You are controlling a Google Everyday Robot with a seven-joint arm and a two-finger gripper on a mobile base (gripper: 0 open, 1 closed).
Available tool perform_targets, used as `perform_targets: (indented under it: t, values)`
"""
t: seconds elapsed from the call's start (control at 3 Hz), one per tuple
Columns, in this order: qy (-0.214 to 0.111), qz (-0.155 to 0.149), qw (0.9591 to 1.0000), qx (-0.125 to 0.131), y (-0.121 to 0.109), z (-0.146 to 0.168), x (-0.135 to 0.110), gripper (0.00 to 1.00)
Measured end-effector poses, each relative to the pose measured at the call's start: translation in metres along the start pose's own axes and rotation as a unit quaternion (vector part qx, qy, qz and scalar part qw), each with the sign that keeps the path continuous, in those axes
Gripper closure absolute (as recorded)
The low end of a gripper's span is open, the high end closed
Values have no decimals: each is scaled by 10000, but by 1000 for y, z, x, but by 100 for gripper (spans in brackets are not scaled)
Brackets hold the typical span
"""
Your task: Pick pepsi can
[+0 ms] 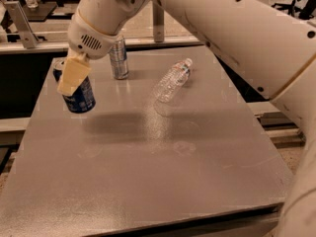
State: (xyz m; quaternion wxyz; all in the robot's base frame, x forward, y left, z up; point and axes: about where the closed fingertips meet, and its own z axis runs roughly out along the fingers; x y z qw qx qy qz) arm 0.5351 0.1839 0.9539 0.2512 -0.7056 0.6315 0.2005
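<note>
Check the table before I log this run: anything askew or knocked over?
The clear bottle lies on its side on the table. The pepsi can, near the left edge in the gripper, tilts; the silver can stands upright.

Lit from above, moderately bright and even. Shows a soft, broad shadow on the gray table (173,181), just right of the gripper (74,89), which sits at far left, clamped on the pepsi can (82,99). Carries a pale sheen below the clear bottle (172,80) and beside the silver can (118,58). Drops to deep shade beyond the table's left edge.
</note>
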Motion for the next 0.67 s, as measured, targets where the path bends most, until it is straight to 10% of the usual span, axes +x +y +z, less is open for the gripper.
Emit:
perform_targets:
  t: [0.67]
  values:
    - [-301,-102,9995,-71,0,-48,-15,100]
